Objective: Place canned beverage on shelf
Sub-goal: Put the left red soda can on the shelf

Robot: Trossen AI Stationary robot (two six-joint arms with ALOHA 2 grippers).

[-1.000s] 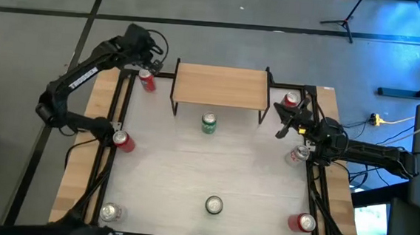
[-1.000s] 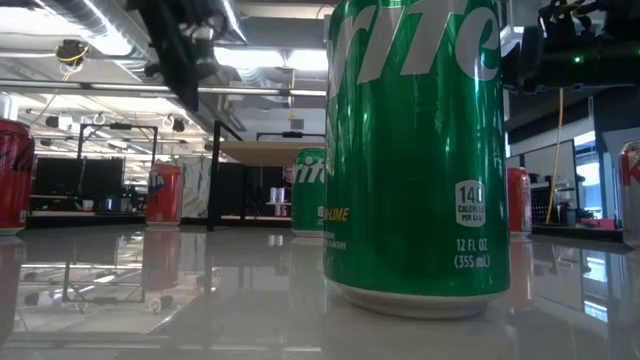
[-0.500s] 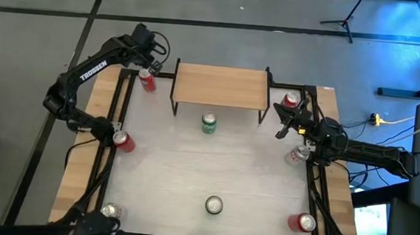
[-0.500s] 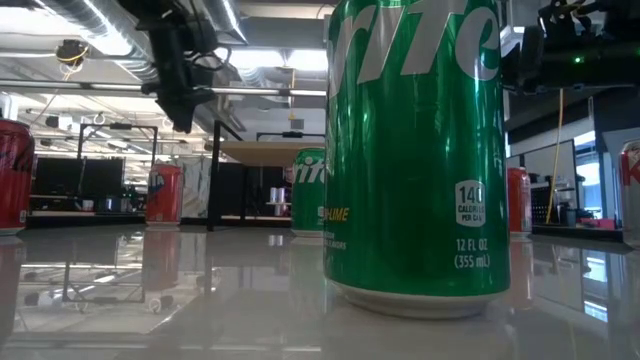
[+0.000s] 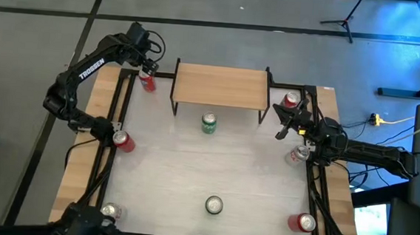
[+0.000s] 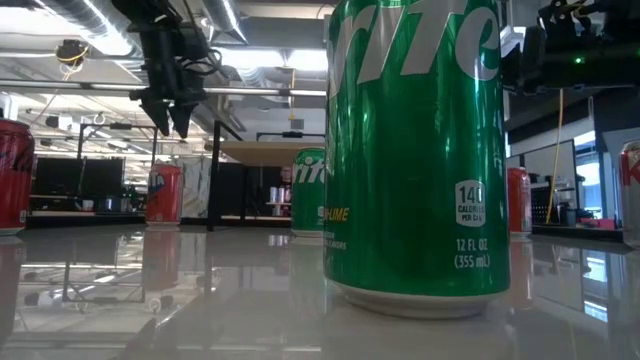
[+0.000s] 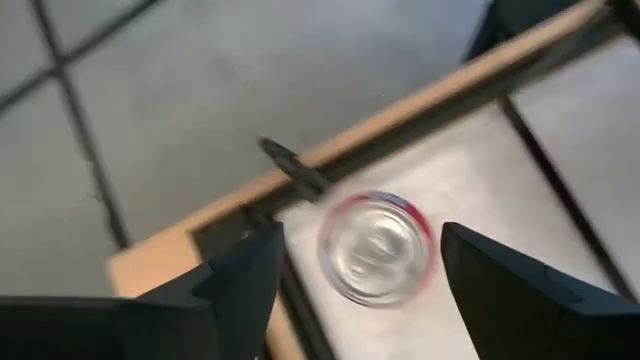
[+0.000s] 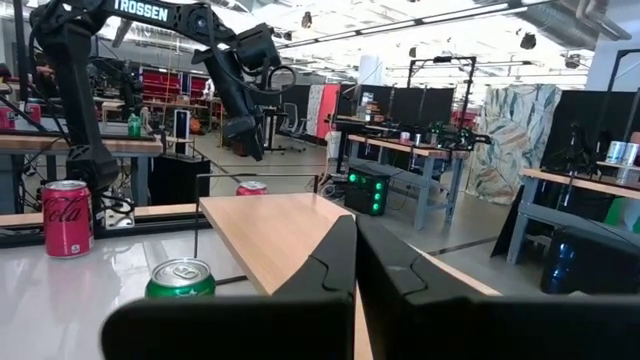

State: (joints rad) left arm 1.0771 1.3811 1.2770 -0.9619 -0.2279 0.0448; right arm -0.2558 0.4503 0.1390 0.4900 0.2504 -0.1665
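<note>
Left gripper [image 7: 350,262] fingers spread above red can [image 7: 376,247]; off-centre descent could tip it; right gripper [image 8: 355,262] closed, empty, beside shelf [image 5: 220,86].

A pale tabletop [image 5: 191,168] with black frame rails [image 5: 319,207] stands on grey floor [image 5: 218,7].

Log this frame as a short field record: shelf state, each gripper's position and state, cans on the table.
shelf: far edge of the table, top bare, no can on it
left gripper: open, above the red can beside the shelf's left end, not touching it
right gripper: shut, empty, by the shelf's right end
green can: upright, just in front of the shelf
cans in all: eight, all on the tabletop
task status: no can placed
</note>
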